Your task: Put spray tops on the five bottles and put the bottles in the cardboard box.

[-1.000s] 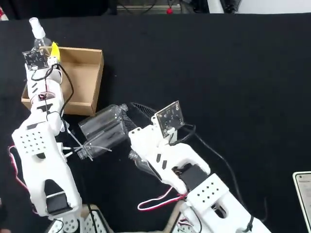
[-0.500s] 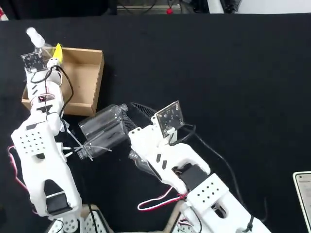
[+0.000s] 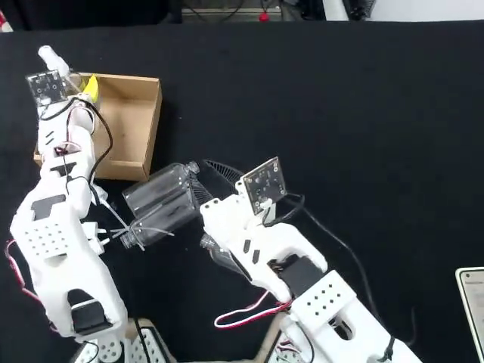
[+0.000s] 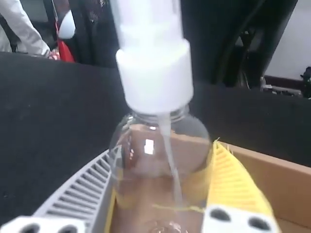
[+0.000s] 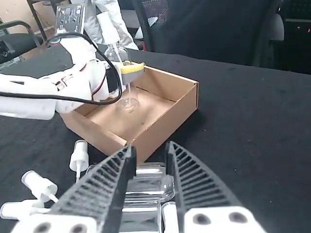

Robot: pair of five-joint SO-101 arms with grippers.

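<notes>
Left claw (image 4: 160, 187) moved slightly toward the front, opening to let go of the capped bottle (image 4: 146, 155) leaning in the box (image 3: 130, 121). Right claw (image 5: 148, 160) sits slightly spread above uncapped bottles (image 3: 160, 198) on the counter (image 3: 340, 113).

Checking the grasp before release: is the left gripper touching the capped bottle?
Touching. The left wrist view shows the left gripper opening around the bottle, a finger at each side of it.

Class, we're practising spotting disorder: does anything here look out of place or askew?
No spill or damage shows. Clear bottles lie on their sides beside the cardboard box, and loose spray tops lie scattered on the table, not fitted.
</notes>
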